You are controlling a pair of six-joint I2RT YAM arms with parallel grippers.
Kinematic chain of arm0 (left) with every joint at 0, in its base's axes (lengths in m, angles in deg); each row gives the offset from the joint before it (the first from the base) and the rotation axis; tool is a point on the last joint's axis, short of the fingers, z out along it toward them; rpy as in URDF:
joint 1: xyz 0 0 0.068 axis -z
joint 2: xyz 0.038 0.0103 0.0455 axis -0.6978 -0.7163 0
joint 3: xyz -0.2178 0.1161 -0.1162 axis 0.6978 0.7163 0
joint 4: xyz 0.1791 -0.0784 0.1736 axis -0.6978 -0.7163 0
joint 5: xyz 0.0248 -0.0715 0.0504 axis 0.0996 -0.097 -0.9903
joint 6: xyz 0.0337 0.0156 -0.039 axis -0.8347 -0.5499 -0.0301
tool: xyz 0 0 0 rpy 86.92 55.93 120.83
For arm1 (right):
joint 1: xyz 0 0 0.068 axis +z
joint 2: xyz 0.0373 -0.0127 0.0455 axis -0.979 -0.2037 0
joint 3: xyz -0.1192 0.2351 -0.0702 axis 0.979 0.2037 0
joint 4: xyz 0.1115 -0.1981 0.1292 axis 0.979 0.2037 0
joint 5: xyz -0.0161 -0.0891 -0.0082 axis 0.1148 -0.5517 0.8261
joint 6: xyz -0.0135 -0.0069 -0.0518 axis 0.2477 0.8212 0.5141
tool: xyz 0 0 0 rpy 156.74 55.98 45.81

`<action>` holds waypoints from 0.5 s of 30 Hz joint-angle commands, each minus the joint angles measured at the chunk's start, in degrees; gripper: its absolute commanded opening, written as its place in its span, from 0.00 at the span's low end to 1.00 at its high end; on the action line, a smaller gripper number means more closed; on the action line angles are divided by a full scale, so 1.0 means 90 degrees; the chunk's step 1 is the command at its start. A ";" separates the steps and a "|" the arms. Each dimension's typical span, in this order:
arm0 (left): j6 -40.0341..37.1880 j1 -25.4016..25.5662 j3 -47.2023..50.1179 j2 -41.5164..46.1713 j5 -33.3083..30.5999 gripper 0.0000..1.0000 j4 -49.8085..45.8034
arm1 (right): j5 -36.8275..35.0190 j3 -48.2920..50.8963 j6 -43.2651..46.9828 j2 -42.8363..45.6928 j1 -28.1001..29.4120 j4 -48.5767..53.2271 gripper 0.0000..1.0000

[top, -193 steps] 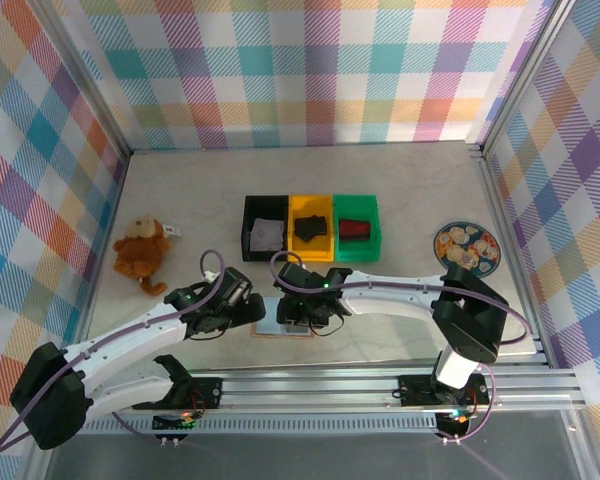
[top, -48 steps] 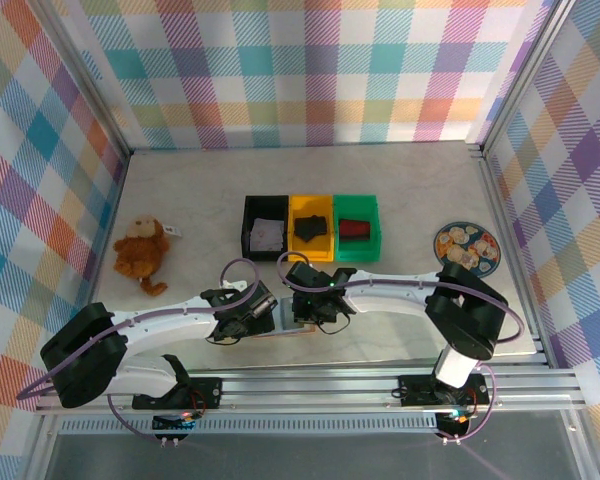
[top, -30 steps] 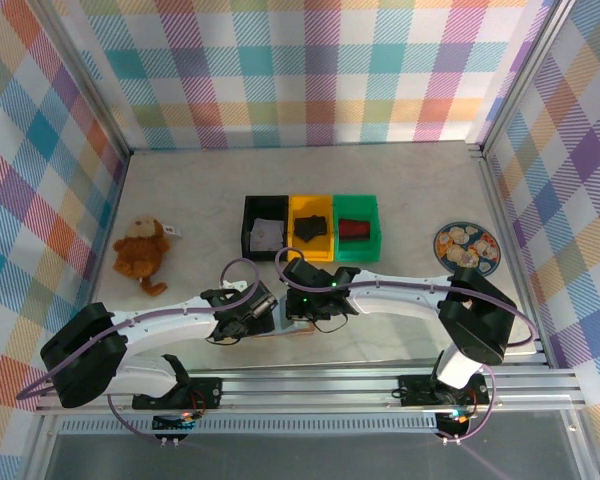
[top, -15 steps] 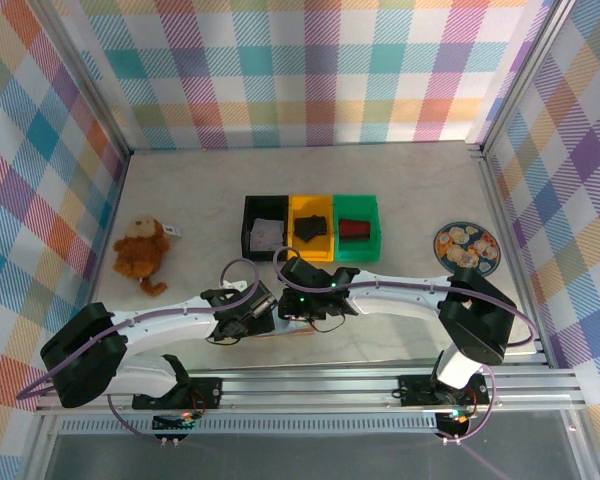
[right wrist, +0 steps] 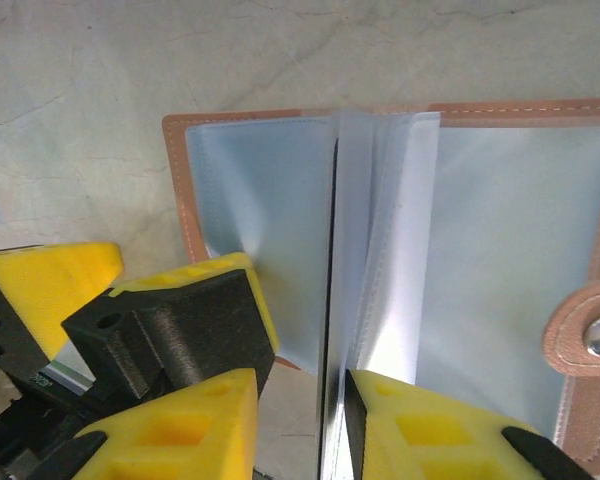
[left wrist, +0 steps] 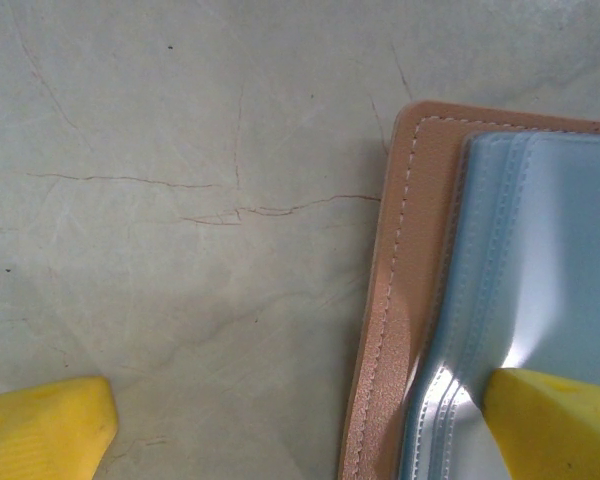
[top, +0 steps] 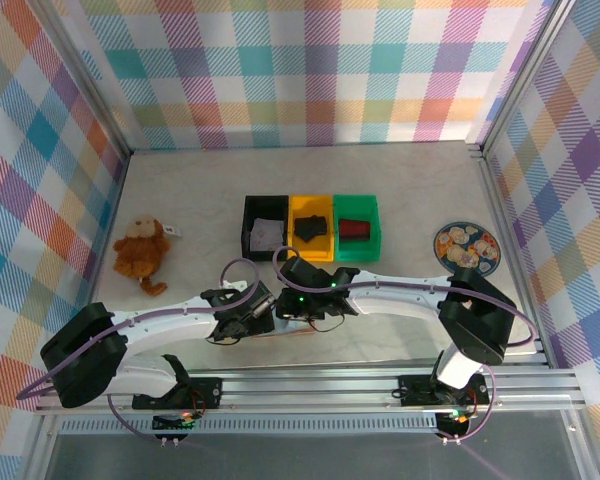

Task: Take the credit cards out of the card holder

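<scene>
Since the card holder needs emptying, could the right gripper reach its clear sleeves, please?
Probably yes: the card holder lies open, the clear sleeves stand between the right gripper's parted fingers, and the left gripper presses one flap off to the side.

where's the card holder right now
The card holder lies open on the table between the bins and the near edge, the left end effector touching its left page, the right end effector straddling its middle sleeves.

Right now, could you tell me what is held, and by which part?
Nothing gripped. Left gripper, open, pins the card holder with one finger; right gripper, jaws parted, straddles a clear sleeve.
</scene>
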 commanded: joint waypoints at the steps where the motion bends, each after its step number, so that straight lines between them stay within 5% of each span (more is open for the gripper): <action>1: 0.0033 0.0063 0.0522 -0.0499 0.0762 0.96 0.1031 | 0.0077 -0.0098 0.0075 0.0170 0.0060 -0.0177 0.33; 15: 0.0033 0.0063 0.0537 -0.0538 0.0787 0.96 0.1061 | -0.0118 0.0117 -0.0086 0.0261 0.0060 -0.0209 0.28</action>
